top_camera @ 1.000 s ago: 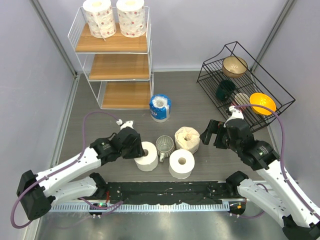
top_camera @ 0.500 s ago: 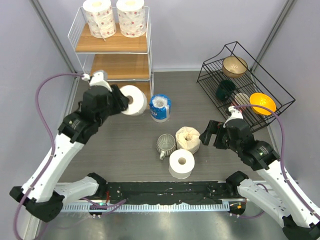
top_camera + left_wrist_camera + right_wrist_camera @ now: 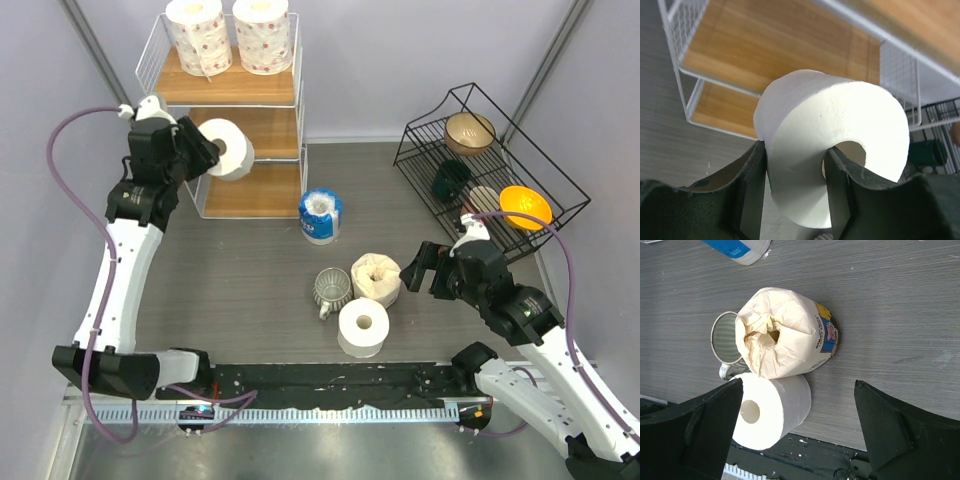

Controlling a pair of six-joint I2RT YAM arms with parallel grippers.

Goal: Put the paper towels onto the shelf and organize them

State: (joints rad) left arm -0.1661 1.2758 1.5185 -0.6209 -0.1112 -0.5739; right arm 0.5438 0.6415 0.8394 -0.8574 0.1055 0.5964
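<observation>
Hovering nearest on the right, the right tool point(image 3: 420, 265) has its fingers spread wide and holds nothing. Just to its left on the grey tabletop point(image 3: 230, 285) stand a plain white roll point(image 3: 363, 322), a ragged cream roll point(image 3: 375, 278) and a clear mug point(image 3: 330, 290), all close together. A blue-wrapped roll point(image 3: 320, 215) stands farther back, near the foot of the shelf point(image 3: 301, 120).

Farther away on the left, the left tool point(image 3: 795, 149) pinches a second white roll point(image 3: 230, 148) by its wall, one finger inside the hollow core and one outside. This roll is in the air and lies sideways, its long axis roughly level and its open end turned toward the left tool. It hangs at the front left of the white wire shelf, and the bare middle board point(image 3: 265, 130) lies just beyond it, to the right. The left arm is plainly the nearer one for that placement.

Farthest back, two red-dotted rolls point(image 3: 199, 35) stand upright, side by side, on the top board point(image 3: 230, 90).
</observation>
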